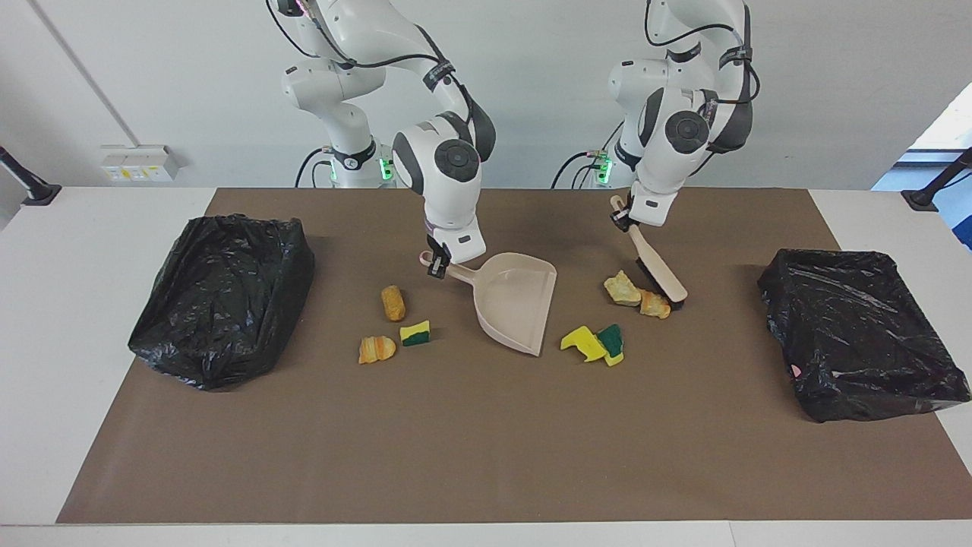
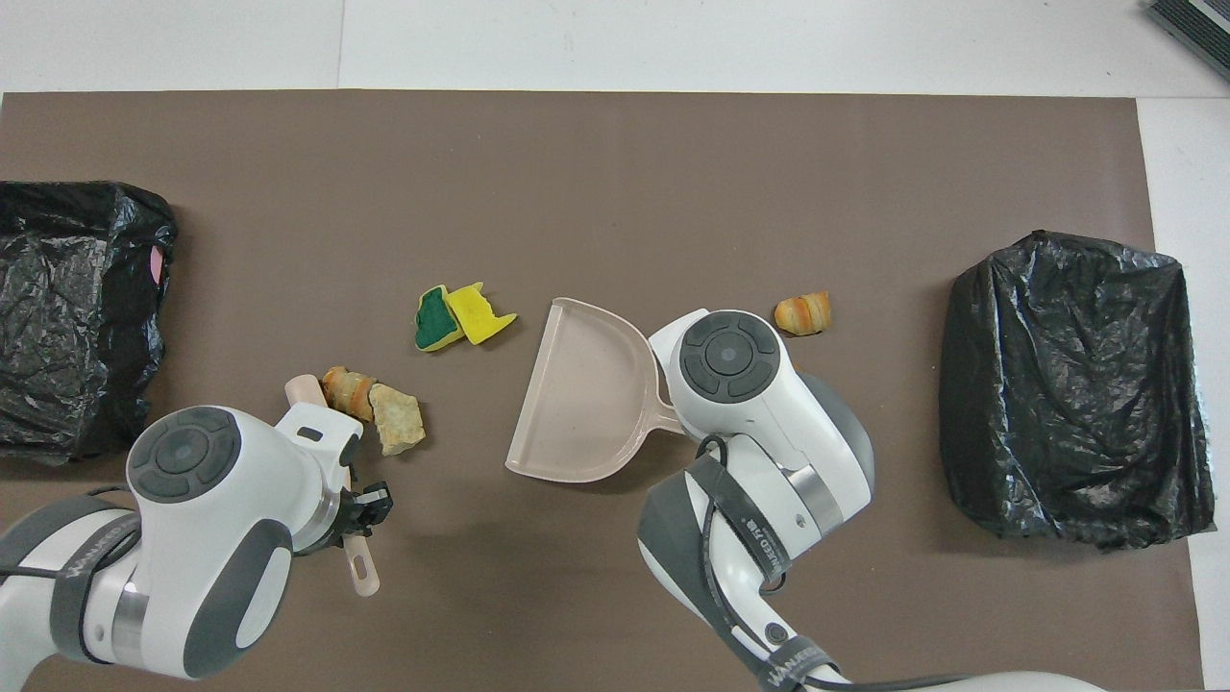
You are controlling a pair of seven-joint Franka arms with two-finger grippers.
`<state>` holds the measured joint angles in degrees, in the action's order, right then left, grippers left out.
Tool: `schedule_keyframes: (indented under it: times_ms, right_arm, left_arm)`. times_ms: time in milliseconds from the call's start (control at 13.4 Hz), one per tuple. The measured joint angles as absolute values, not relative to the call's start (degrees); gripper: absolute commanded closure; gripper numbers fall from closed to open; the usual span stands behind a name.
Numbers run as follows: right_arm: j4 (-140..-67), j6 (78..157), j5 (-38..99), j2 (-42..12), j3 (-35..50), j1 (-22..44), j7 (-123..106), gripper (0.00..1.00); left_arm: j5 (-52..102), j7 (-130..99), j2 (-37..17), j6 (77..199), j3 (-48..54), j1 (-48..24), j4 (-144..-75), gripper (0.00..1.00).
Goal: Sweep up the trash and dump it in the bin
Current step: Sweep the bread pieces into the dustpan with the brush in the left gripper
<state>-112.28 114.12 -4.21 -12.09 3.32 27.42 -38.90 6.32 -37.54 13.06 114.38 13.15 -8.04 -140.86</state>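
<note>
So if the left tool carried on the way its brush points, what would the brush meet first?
The left tool holds the brush slanting down at the table; its bristle end already looks to be against the two bread-like chunks. Contact is hard to confirm; pushed toward the dustpan, they move first.

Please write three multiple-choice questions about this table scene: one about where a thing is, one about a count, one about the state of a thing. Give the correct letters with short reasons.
1. Where does the brush head rest?
A. in the dustpan
B. against the two bread-like chunks
C. on a bin

2. How many black-lined bins stand on the brown mat?
A. one
B. two
C. three

3. What is in the dustpan now?
A. nothing
B. a sponge piece
C. two chunks

Answers:
1. B: the bristles meet the chunks.
2. B: one bin at the right arm's end, another at the left arm's end.
3. A: its tray shows bare.
</note>
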Motion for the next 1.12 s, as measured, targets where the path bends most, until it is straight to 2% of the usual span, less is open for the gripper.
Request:
schedule_keyframes:
  times_ms: [299, 1119]
  right_arm:
    - [-112.28, 113.94, -4.21, -12.07, 3.35, 27.72, -37.76, 1.00]
    - [-112.28, 113.81, -4.21, -12.02, 3.35, 27.93, -37.25, 1.00]
  left_arm:
    - [6.46, -37.36, 8.62, 121.05, 16.43, -8.55, -139.34, 1.00]
    - [10.33, -28.96, 1.25, 125.35, 27.78, -8.72, -131.47, 1.00]
